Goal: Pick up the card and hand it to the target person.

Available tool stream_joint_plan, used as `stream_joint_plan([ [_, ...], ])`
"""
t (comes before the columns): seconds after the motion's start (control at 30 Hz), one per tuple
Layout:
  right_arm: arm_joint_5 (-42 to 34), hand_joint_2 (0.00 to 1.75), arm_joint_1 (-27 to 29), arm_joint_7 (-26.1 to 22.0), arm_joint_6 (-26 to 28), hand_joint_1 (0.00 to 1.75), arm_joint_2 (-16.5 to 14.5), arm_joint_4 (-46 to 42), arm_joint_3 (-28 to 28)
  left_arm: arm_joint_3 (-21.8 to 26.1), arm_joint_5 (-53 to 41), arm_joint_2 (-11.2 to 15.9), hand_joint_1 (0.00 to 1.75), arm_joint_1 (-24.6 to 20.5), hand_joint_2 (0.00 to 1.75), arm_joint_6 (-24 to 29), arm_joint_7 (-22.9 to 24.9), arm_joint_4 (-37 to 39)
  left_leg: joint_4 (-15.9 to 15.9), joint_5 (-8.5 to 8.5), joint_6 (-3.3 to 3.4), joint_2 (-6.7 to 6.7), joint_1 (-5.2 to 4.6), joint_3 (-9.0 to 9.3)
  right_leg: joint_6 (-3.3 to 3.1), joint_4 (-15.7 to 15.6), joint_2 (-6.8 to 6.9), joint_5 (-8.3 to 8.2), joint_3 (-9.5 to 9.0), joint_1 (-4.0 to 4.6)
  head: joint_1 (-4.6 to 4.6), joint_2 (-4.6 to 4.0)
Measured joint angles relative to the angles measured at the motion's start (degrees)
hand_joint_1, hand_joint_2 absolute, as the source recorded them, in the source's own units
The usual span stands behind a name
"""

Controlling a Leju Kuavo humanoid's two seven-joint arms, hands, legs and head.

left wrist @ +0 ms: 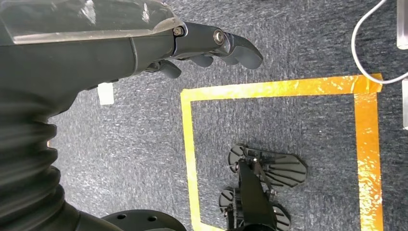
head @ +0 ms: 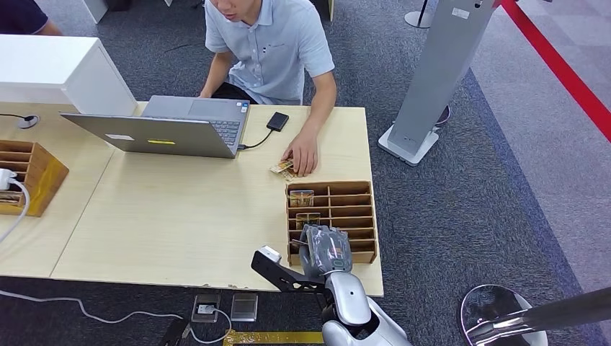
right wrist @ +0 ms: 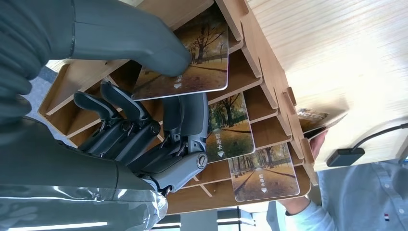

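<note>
A wooden card rack stands at the table's near right corner, with scenic cards in its slots. My right hand reaches into the rack's near left slots. In the right wrist view its thumb presses on one autumn-tree card while the fingers lie under it, so the card is pinched and still partly in its slot. Two more cards sit in slots beyond. My left hand hangs over the carpet, holding nothing, fingers loosely apart.
A person sits across the table, one hand resting on a card just beyond the rack. A laptop, a black device, a second rack and a grey stand are around.
</note>
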State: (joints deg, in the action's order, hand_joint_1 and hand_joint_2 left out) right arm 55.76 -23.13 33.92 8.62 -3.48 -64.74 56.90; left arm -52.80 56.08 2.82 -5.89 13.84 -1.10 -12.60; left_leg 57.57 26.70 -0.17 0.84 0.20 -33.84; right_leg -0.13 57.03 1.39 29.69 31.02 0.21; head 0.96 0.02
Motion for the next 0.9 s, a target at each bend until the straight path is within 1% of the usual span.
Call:
stream_joint_plan([
  [0.27,0.0,1.75,0.0,-0.1,0.6,1.75,0.1,-0.5,0.0,0.0,0.6,0.0,0.00,0.0,1.75,0.4,0.1,0.0,0.0,0.00,0.00,0.00,0.00,-0.01,0.00,0.0,0.00,0.00,0.01,0.00,0.00,0.01],
  [0.43,-0.1,1.75,0.0,0.6,0.7,1.75,1.4,-4.4,-0.2,0.0,0.6,0.0,0.00,0.0,1.75,0.4,0.1,0.0,0.0,0.00,0.00,0.00,0.00,-0.01,0.00,0.0,0.00,0.00,0.03,0.00,0.01,0.00],
  [0.53,0.3,1.75,0.3,1.6,0.7,1.75,2.7,-8.3,-0.8,0.0,0.6,0.0,0.00,0.0,1.75,0.1,0.1,0.0,0.0,0.00,0.00,0.00,0.00,-0.01,0.00,0.0,0.00,0.00,0.04,0.00,0.01,0.00],
  [0.67,1.5,1.75,1.0,3.1,0.6,1.75,5.4,-14.7,-2.5,0.0,0.6,0.0,0.00,0.1,1.75,-0.2,0.1,0.0,0.0,0.00,0.00,0.00,-0.01,-0.01,0.00,0.0,-0.01,0.00,0.03,-0.01,-0.01,0.00],
  [0.9,2.9,1.75,1.9,4.1,0.6,1.75,9.0,-22.8,-5.1,-0.1,0.1,0.0,0.00,0.2,1.75,-0.8,0.1,0.0,0.0,0.00,0.00,0.03,-0.01,-0.01,0.00,0.0,-0.05,-0.01,0.05,-0.01,0.02,0.00],
])
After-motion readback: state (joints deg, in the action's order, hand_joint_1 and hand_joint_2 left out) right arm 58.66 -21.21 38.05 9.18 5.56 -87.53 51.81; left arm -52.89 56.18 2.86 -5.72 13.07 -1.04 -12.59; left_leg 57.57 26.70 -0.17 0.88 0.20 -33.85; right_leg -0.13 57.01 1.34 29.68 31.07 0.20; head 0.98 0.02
